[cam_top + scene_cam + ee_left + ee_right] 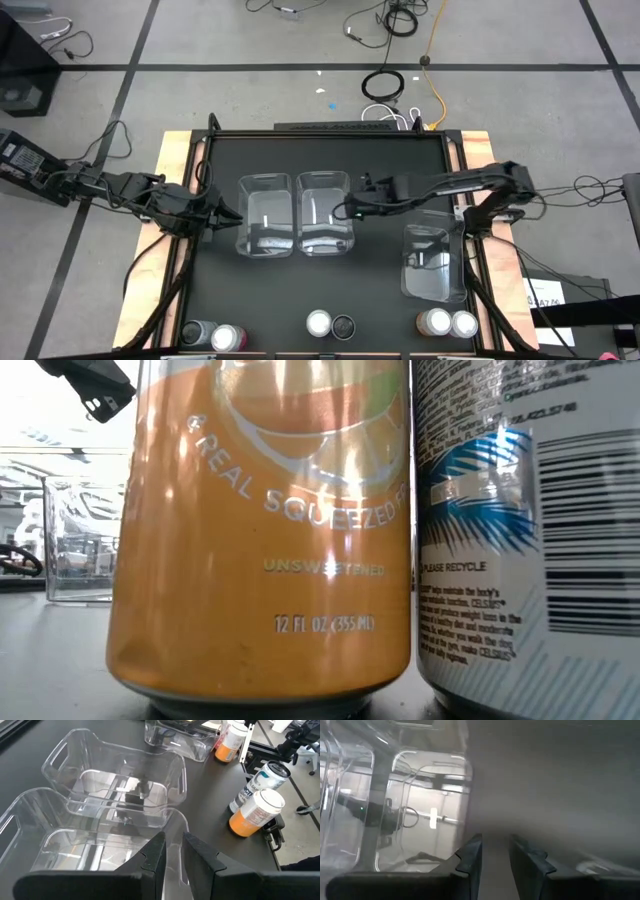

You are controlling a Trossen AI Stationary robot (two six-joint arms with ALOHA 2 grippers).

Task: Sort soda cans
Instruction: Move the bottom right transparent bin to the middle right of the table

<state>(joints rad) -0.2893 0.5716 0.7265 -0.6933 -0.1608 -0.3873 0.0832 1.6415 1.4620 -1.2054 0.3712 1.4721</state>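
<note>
Six soda cans stand upright in pairs along the table's near edge: a dark one (198, 333) beside a pink one (228, 338) at the left, an orange one (318, 322) (260, 530) beside a white, blue and black one (343, 325) (530, 530) in the middle, and two more (433, 322) (463, 323) at the right. My left gripper (232, 215) (173, 851) hovers slightly open and empty at the left wall of the left clear bin (265, 215). My right gripper (352, 212) (496, 851) hangs at the right wall of the middle bin (322, 212), its fingers a narrow gap apart with nothing between them.
A third clear bin (435, 260) stands toward the right, nearer the front edge. All three bins hold nothing. Bare black tabletop (300, 290) lies between the bins and the row of cans. Cables lie on the floor beyond the table's far edge.
</note>
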